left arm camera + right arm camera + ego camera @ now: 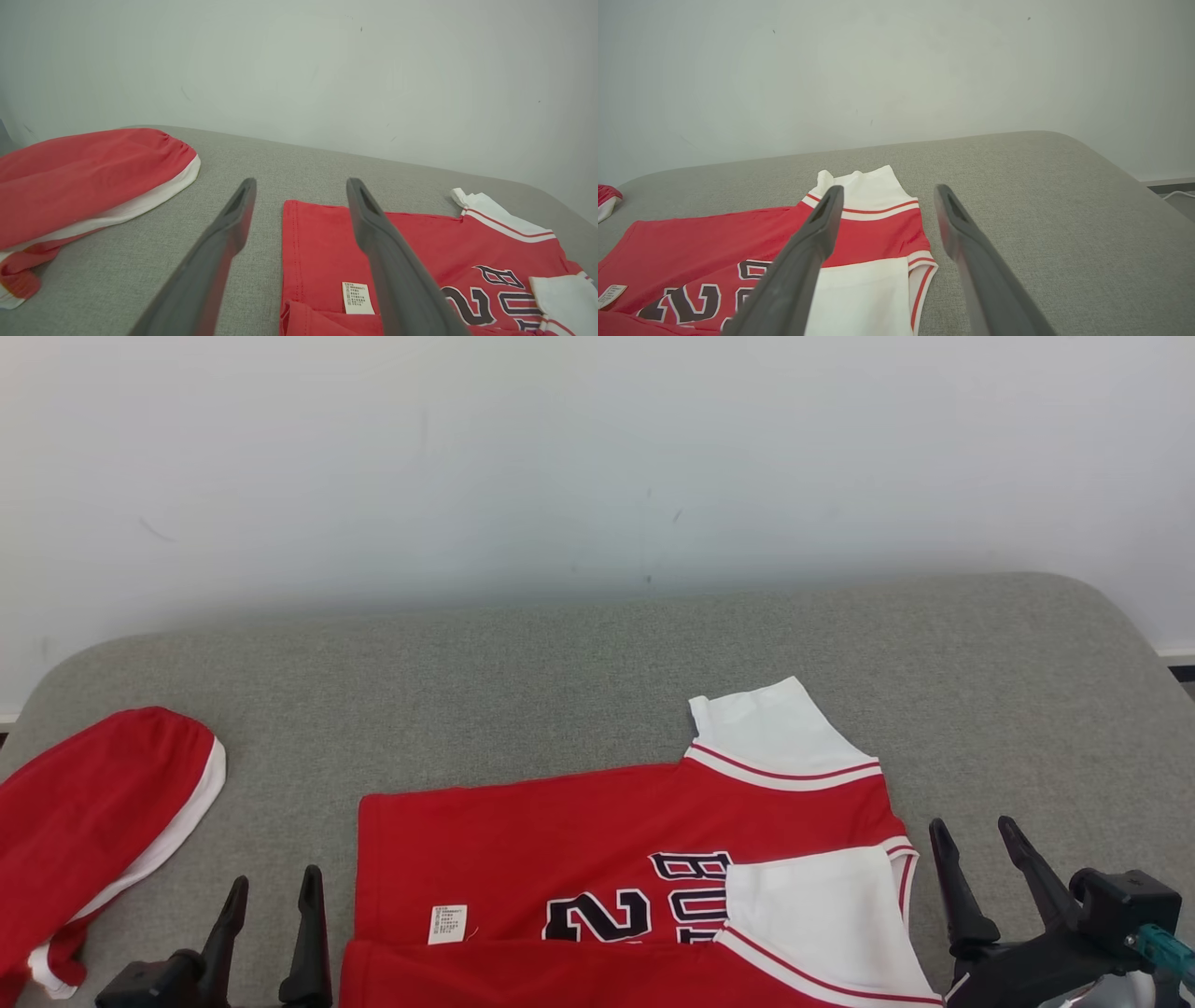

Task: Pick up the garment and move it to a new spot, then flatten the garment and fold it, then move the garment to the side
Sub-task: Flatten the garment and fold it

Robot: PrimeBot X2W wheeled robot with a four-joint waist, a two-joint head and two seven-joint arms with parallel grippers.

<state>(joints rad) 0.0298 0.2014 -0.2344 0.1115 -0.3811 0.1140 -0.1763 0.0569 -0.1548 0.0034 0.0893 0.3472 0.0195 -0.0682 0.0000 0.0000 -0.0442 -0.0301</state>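
Note:
The garment point(597, 840) is a red jersey with white sleeves and dark lettering, lying flat on the grey padded surface point(560, 681) near its front edge. One white sleeve is folded over the chest, and a strip along the near edge is turned over beside a white label. My left gripper point(274, 887) stands open just left of the jersey's edge; in the left wrist view the gripper point(301, 186) straddles the corner of the jersey point(420, 242). My right gripper point(974, 831) stands open just right of it; in the right wrist view the gripper point(888, 191) hovers over the sleeve side of the jersey point(714, 233). Neither holds anything.
A second red garment with a white band point(93, 812) lies bunched at the surface's left edge, seen closer as a red garment point(84, 177) from the left wrist. A pale wall stands behind. Bare grey surface extends behind and right of the jersey.

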